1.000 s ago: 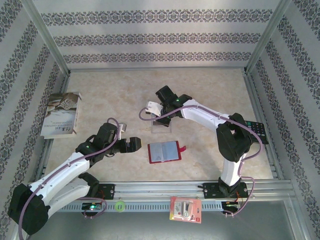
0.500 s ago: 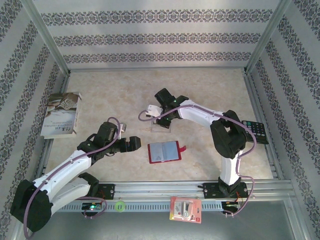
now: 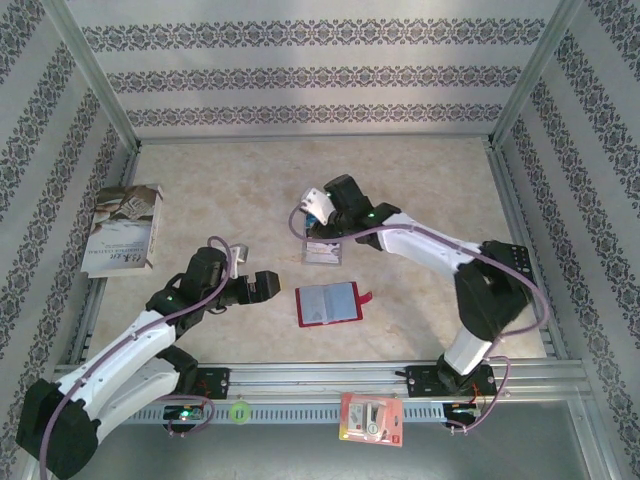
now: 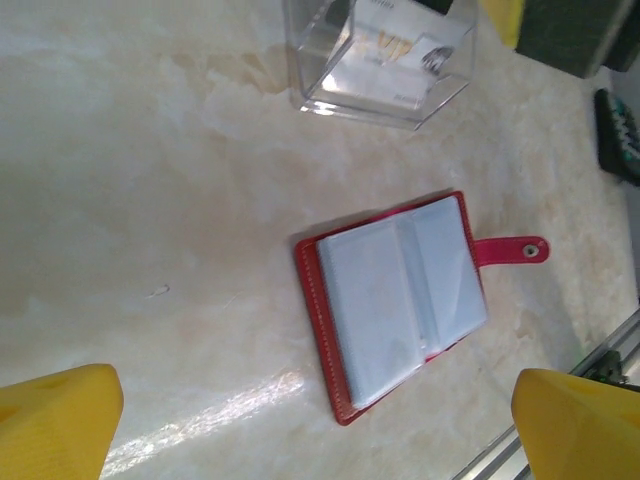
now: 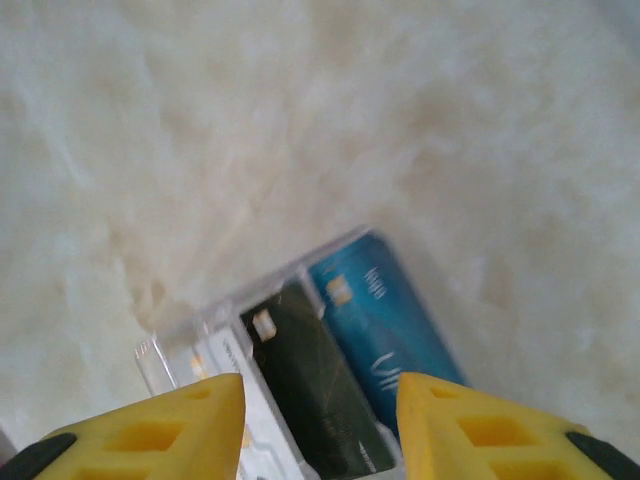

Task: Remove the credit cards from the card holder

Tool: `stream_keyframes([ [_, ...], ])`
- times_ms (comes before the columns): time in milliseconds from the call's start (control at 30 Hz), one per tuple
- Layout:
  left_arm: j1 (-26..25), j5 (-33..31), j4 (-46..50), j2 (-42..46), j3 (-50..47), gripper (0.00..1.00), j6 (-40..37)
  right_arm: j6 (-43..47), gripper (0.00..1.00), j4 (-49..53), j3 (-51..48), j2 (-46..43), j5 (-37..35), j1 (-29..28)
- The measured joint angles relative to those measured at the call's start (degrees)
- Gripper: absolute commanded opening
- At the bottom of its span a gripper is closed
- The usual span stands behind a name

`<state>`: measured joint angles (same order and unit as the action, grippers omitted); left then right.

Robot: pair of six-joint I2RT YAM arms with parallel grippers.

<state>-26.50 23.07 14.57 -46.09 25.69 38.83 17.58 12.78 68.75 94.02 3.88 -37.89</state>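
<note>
Red card holder (image 4: 395, 300) open, cards (image 5: 385, 325) in stand (image 4: 330, 95)

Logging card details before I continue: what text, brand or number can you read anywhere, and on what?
Blue card: white lettering, too blurred to read.
Book: cover print too small.
Blister pack: print too small.
Calculator: key marks too small.
Nothing reads clearly.

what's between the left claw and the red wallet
nothing, just bare table between the left claw and the red wallet; the top view shows the gap, and the left wrist view agrees
</note>
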Motion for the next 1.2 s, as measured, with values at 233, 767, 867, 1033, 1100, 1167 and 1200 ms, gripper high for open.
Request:
stream_keyframes([
  [233, 0.0, -2.2, -2.2, 6.4, -1.9, 1.00, 1.9, -20.2, 0.49, -6.4, -11.2, -10.6, -2.1, -6.3],
  [767, 0.0, -3.6, -3.0, 11.2, -10.2, 1.00, 5.5, -37.0, 0.49, 1.1, -20.9, -3.7, -13.8, -28.5],
  [867, 0.0, -3.6, -3.2, 11.2, -10.3, 1.00, 5.8, -37.2, 0.49, 1.6, -18.7, -0.2, -15.6, -29.3],
  [1033, 0.0, -3.6, -3.5, 11.3, -10.5, 1.00, 6.3, -37.2, 0.48, 2.3, -17.0, 2.3, -17.3, -29.4],
  [1100, 0.0, -3.6, -3.6, 11.3, -10.7, 1.00, 6.3, -37.2, 0.46, 2.3, -16.5, 3.1, -17.6, -29.4],
  [1167, 0.0, -3.6, -3.6, 11.3, -10.7, 1.00, 6.3, -37.2, 0.42, 2.0, -16.2, 4.1, -17.6, -29.4],
  [1200, 0.0, -3.6, -3.6, 11.3, -10.7, 1.00, 6.3, -37.2, 0.39, 2.0, -16.0, 4.3, -17.6, -29.4],
])
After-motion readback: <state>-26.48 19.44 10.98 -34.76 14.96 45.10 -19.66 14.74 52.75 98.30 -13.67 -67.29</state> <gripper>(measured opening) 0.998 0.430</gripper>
